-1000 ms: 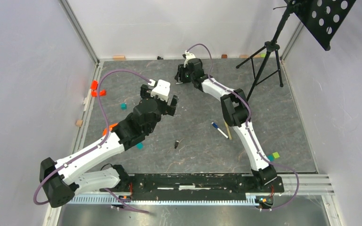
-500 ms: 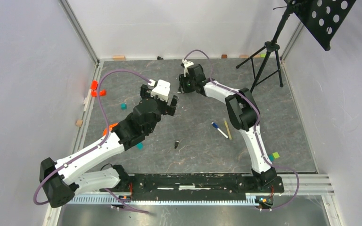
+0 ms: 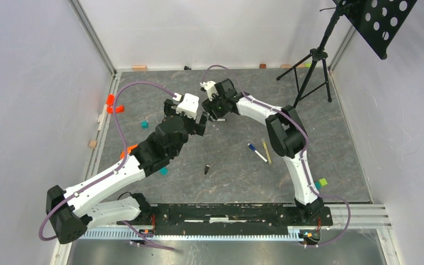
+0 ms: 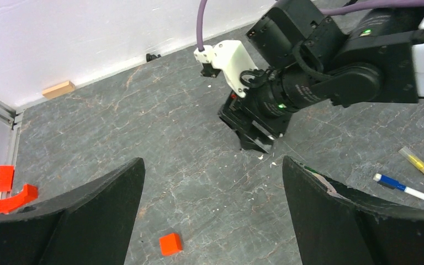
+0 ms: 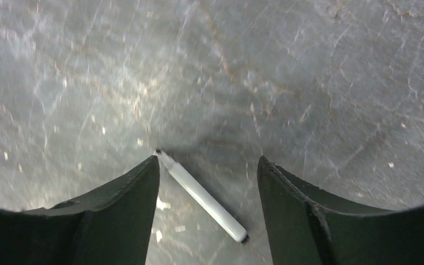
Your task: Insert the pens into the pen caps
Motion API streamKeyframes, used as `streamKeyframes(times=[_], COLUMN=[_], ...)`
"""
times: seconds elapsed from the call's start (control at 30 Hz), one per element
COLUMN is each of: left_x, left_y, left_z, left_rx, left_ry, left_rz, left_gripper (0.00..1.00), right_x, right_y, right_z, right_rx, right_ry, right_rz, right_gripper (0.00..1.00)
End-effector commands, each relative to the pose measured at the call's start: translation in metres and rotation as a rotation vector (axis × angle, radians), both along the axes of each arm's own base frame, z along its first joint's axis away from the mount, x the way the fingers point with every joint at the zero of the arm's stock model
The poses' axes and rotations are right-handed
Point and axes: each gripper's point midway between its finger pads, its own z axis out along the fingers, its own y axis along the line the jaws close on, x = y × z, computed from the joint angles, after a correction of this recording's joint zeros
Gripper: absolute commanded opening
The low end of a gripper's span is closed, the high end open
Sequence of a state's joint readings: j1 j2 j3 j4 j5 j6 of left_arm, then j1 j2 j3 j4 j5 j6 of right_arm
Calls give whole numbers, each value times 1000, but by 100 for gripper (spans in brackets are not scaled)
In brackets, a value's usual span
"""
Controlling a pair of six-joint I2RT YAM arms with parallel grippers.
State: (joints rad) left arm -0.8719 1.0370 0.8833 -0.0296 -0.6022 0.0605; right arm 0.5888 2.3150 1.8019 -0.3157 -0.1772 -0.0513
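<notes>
My right gripper (image 3: 216,110) is open and low over the floor. In the right wrist view (image 5: 208,161) a white pen (image 5: 201,196) lies slantwise between its fingers, untouched; in the top view that pen pokes out from under the gripper. My left gripper (image 3: 194,114) is open and empty, just left of the right one; its wrist view (image 4: 212,221) looks at the right gripper (image 4: 254,135). A white pen with a blue end (image 3: 256,153) (image 4: 407,189) and a yellow-olive pen (image 3: 266,152) (image 4: 422,168) lie side by side to the right. The black cap (image 3: 206,169) lies nearer the front.
A black tripod stand (image 3: 309,72) is at the back right. Teal cubes (image 3: 144,125) (image 3: 163,171), a green cube (image 3: 323,181) and red pieces (image 3: 113,104) lie around. A red cube (image 4: 170,243) sits below my left gripper. Walls close in on the left, back and right.
My right gripper has swung from the back of the floor toward the front left and now sits next to my left gripper, over the white pen. The left arm has not moved.
</notes>
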Motion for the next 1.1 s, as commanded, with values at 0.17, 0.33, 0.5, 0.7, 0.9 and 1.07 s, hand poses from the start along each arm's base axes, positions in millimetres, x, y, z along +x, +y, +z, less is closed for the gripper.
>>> streamKeyframes(times=[0.17,0.33,0.5,0.7,0.9,1.07], left_x=[0,-1,-3,-9,-9,-9], left_y=[5,4,18,34,33,33], left_z=[26,27,35,50,51,51], left_rx=[-40,-45,-60,-109,-105,-103], left_ry=[-49,-50,-73,-138,-136,-137], left_rz=[12,5,50,91,88,85], left_gripper=[100,100,99,99,99,99], right_x=[-39,-65,-74,-85,-91,-96], right_y=[-26,-20,-19,-19,-25,-34], right_z=[63,57,34,4,-8,-23], right_rx=[-78,-82,-171,-262,-339,-392], right_ry=[-154,-127,-105,-54,-44,-4], right_rz=[311,401,453,487,492,501], right_gripper=[78,75,67,62,50,26])
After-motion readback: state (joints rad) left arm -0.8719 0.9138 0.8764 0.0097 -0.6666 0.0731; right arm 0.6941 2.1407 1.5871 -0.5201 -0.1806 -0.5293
